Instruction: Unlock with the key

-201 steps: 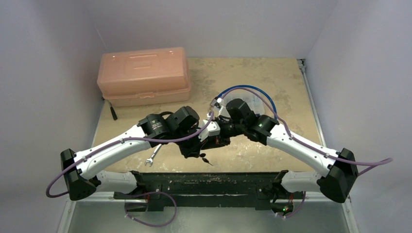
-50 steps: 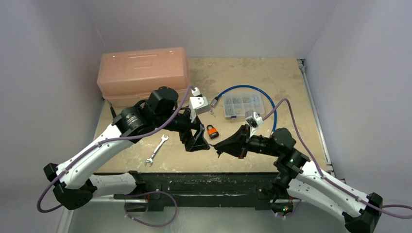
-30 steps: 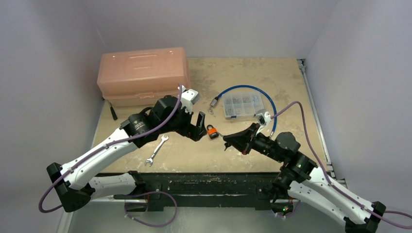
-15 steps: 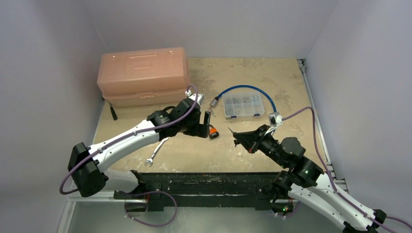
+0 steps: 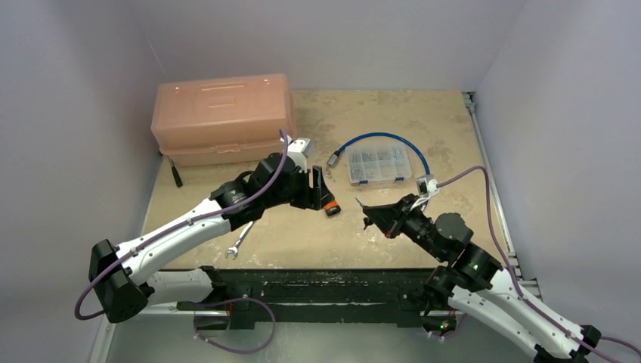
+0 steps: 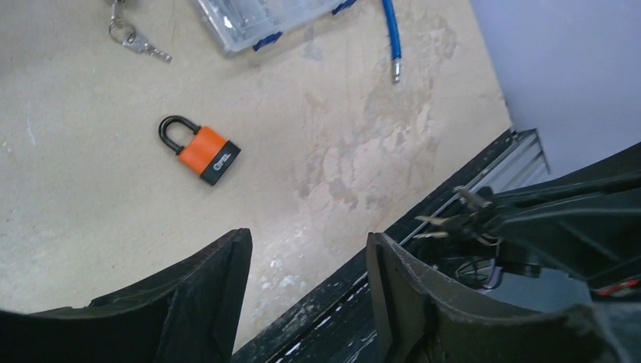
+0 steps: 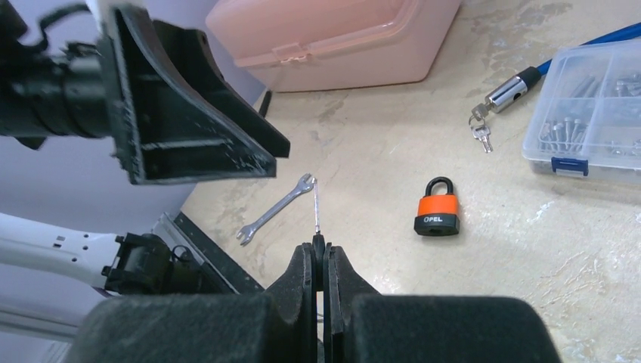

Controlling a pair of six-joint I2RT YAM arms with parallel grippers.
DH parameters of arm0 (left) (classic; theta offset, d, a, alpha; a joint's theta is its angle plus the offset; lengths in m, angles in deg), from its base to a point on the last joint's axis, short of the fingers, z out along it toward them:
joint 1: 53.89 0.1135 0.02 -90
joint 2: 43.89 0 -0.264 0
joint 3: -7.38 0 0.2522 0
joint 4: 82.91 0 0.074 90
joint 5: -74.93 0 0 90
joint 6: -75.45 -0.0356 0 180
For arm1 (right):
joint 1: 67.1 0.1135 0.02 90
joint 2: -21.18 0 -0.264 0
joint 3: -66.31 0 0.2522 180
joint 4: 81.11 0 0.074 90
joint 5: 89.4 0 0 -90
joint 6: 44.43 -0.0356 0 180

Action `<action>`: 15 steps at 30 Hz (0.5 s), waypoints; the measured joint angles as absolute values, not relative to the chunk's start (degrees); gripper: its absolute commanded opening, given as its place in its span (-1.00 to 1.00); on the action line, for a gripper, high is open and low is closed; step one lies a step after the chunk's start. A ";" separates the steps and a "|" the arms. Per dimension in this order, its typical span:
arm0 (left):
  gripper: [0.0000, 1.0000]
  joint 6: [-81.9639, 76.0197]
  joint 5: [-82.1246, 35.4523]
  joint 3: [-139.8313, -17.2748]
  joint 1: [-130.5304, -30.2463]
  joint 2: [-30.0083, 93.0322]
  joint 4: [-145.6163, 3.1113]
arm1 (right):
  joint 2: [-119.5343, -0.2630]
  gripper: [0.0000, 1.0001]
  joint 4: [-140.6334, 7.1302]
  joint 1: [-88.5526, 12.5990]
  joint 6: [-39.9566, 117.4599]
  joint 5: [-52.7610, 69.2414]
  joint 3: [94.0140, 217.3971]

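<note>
Over the last half second the right arm and the padlock [image 6: 200, 150] have kept their places, while the left arm's elbow has swung toward the lower left of the overhead view. The left gripper [image 6: 308, 238] hangs tilted above the table [image 5: 438, 121], its blunt black fingers parted with only bare surface between them. The lock lies flat beyond their tips, in the upper left of the left wrist view, untouched. The right gripper [image 7: 320, 246], centre right in the overhead view, points left, its fingers pinched tight on the key [image 7: 316, 206], whose thin metal blade sticks straight out from the tips. The padlock has an orange body, a black base band and a black looped shackle. A flat steel wrench [image 7: 276, 209] lies to its left in the right wrist view, on mottled beige tabletop
</note>
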State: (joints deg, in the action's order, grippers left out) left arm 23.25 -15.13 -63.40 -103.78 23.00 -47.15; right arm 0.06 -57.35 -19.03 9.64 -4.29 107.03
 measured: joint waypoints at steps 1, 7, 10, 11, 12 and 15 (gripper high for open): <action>0.22 24.06 -15.22 -64.56 -103.78 23.22 -47.00 | -0.64 -1.00 -58.00 -19.03 10.26 -4.31 107.03; 0.21 33.76 -14.21 -68.67 -103.78 25.58 -43.78 | -5.60 -1.00 -62.90 -19.01 15.63 -4.29 107.03; 0.19 39.95 -14.93 -68.45 -103.78 25.58 -44.16 | -7.61 -1.00 -65.78 -19.01 18.58 -4.22 107.03; 0.17 41.54 -15.17 -68.25 -103.78 25.51 -44.68 | -8.44 -1.00 -66.64 -19.01 19.63 -4.20 107.03; 0.15 43.34 -15.46 -67.92 -103.78 25.38 -45.34 | -9.36 -1.00 -67.45 -19.01 20.62 -4.18 107.05; 0.11 47.25 -15.76 -66.76 -103.78 24.92 -46.65 | -12.20 -1.00 -69.17 -18.64 23.48 -4.24 107.05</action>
